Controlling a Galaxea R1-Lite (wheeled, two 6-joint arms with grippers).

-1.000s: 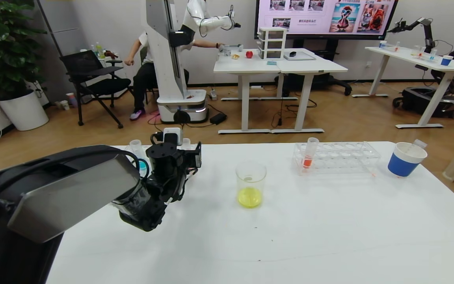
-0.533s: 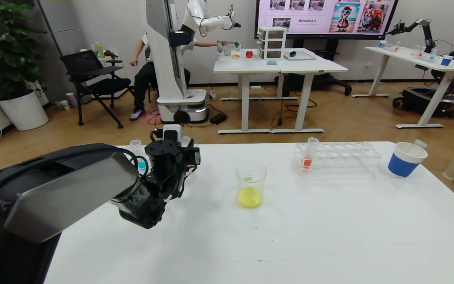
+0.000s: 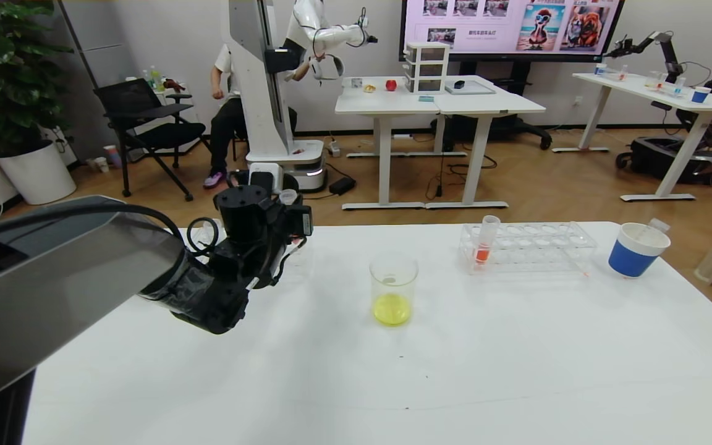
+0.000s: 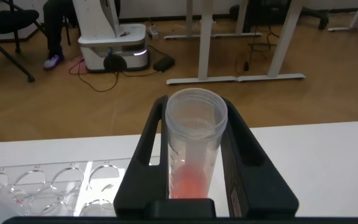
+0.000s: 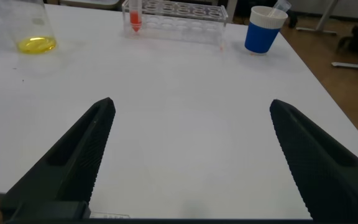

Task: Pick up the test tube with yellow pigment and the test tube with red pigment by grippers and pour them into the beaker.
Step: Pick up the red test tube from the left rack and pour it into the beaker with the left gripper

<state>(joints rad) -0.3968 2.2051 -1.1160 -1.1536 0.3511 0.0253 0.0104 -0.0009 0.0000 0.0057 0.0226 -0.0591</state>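
The left tool [image 3: 282, 213] stood over the far left part of the counter [image 3: 356, 371], with a test tube [image 4: 194, 146] upright between its fingers. Just below it lay a rack [image 4: 55, 186] on the counter. The beaker [image 3: 393, 287] sat to the tool's right and nearer the robot. Farther right stood a second rack [image 3: 526, 247] (another tube [image 3: 486, 240] upright in its near-left hole), and beyond that a paper cup [image 3: 637, 249]. The right tool [image 5: 191, 155] hung over the counter's near edge.
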